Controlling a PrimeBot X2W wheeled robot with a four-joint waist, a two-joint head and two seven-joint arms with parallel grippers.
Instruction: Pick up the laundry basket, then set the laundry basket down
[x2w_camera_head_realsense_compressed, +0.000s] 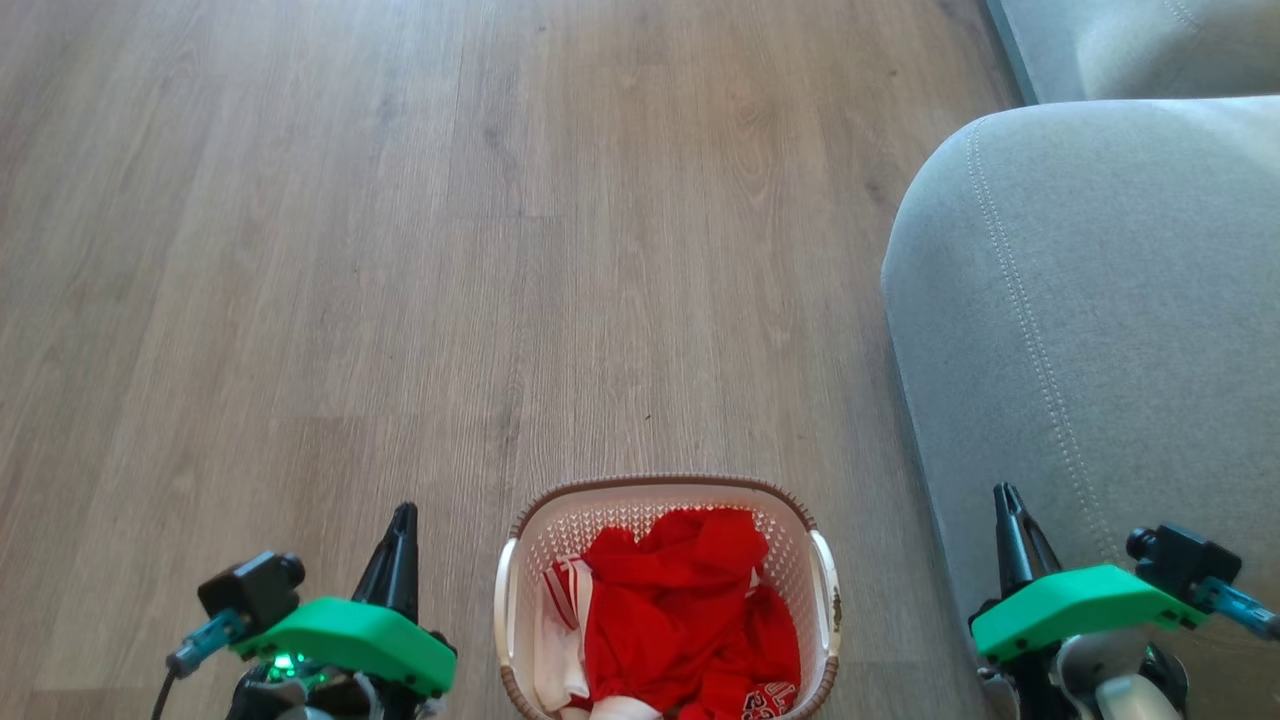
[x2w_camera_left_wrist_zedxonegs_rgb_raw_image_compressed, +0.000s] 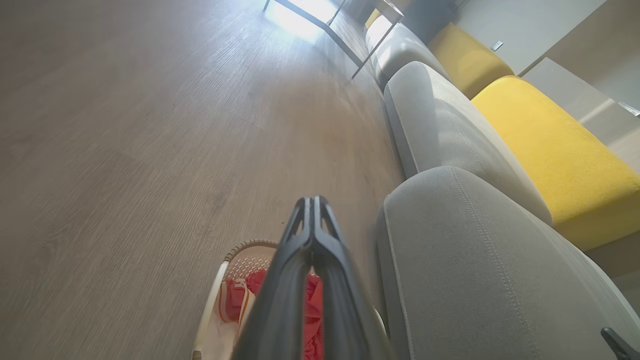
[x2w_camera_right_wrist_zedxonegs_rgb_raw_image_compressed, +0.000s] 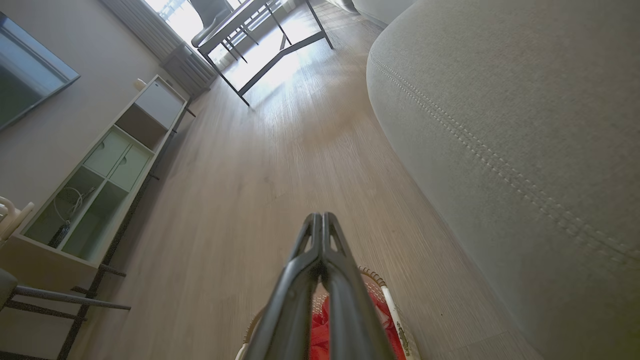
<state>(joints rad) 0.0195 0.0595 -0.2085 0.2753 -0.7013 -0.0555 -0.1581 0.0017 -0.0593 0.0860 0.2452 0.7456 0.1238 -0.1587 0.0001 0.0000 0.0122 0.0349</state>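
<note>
Resting at bottom centre, the laundry basket (x2w_camera_head_realsense_compressed: 660, 484) has its near end cut off, red clothes (x2w_camera_head_realsense_compressed: 690, 610) hiding its floor; my left gripper (x2w_camera_head_realsense_compressed: 404, 515) and right gripper (x2w_camera_head_realsense_compressed: 1004, 495) flank it, pinched together, empty.

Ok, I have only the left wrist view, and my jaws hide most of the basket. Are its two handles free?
Observer: Yes. In the head view both white handles of the laundry basket are free; the left gripper and the right gripper stand apart from it, one on each side.
Operator: Is the right one open?
Observer: No. The right wrist view shows its jaws shut, tips together.
Operator: Anything else in the room?
Observer: A pale shelf unit, seen in the right wrist view.
</note>
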